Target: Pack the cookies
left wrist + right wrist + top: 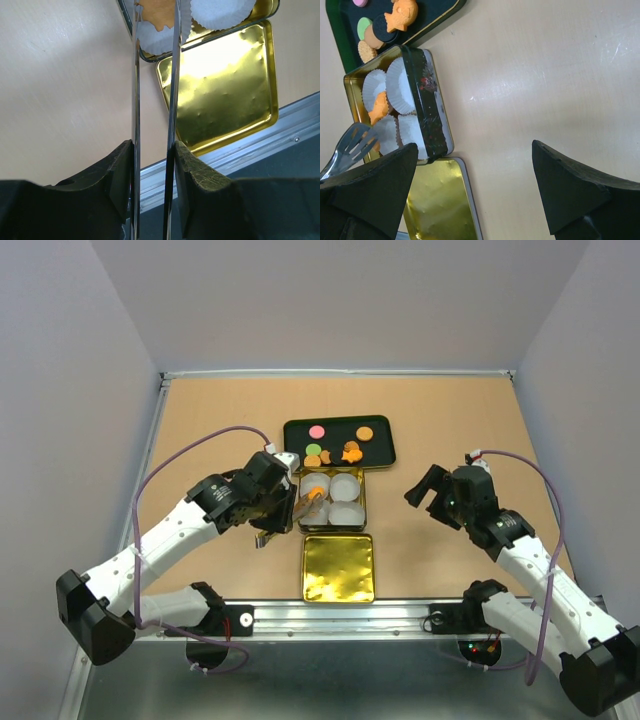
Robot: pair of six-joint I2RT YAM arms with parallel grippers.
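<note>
Over the tin (pixel 427 100), tongs (pixel 350 144) hang; cookies (pixel 365 433) lie on the tray (pixel 340 432) behind.

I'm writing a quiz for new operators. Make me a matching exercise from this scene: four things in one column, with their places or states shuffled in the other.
Things
1. pink round cookie
2. flat gold metal lid
3. thin metal tongs
4. right claw

Place or state
A. open, holding nothing
B. on the black rectangular tray
C. clamped in the left claw
D. lying flat next to the open gold square tin, on the robot's side

Pairs: 1-B, 2-D, 3-C, 4-A
</note>
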